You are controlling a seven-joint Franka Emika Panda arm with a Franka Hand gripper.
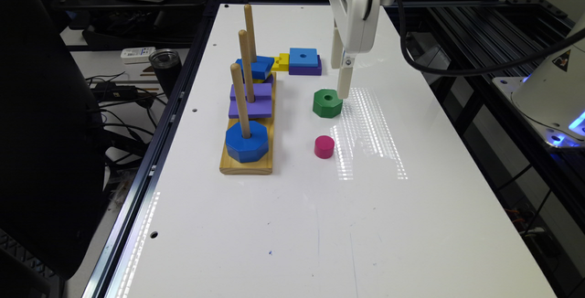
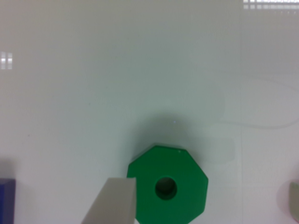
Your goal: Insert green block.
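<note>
The green block (image 1: 327,103), an octagon with a round centre hole, lies flat on the white table (image 1: 292,225). My gripper (image 1: 342,92) hangs low at its far edge, toward the exterior view's right. In the wrist view the green block (image 2: 174,191) sits with one pale finger close against its side. The gripper (image 2: 204,192) holds nothing. The wooden peg base (image 1: 249,163) stands at the exterior view's left, with a blue octagon (image 1: 247,141) on its nearest peg.
A purple block (image 1: 251,101) sits on the middle peg and a blue block (image 1: 256,66) on the far peg. A pink cylinder (image 1: 324,146) stands just in front of the green block. A blue square on a purple square (image 1: 304,61) and a yellow block (image 1: 281,62) lie behind.
</note>
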